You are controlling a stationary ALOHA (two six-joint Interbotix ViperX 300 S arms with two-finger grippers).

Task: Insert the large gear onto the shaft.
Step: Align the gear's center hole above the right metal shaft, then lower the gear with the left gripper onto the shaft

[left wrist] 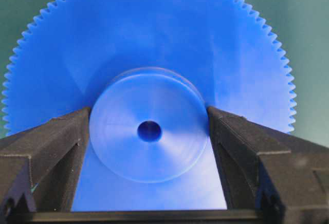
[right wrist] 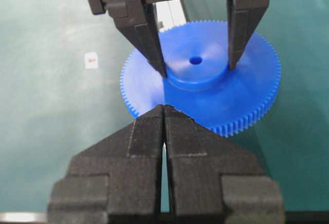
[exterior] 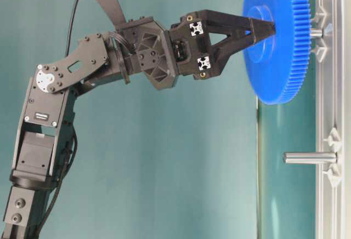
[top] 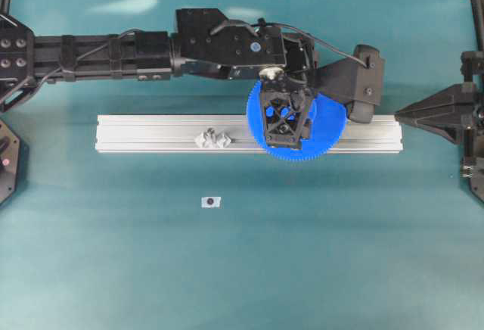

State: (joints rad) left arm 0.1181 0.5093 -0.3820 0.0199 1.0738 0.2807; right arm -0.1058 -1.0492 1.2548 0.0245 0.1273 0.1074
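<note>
Left gripper (left wrist: 149,131): the fingers (left wrist: 51,142) are spread only as far as the raised central hub and are pressed against its two opposite sides, so that the large gear (left wrist: 154,44) is pinched by the hub alone; the bore is left uncovered between them. The gear is carried flat above the aluminium rail (top: 151,133), near its right-hand end in the overhead view, and is held face-on to the rail in the table-level view, where a short peg, taken to be the shaft (exterior: 315,32), is seen just behind the disc, flanked by two clear pieces; whether the peg has already entered the bore cannot be told. A second, longer bare peg (exterior: 310,157) stands further along the rail. The gear is judged to be light, stiff and smooth plastic; the hub is the sound place to grip, since the fine rim teeth are thin and offer little flat surface; some slipping or tilting in a two-point pinch is to be expected. Right gripper (right wrist: 163,112): pressed together on nothing, parked well apart at the edge; a small white tag (top: 211,202) lies on the green mat (top: 340,254).
</note>
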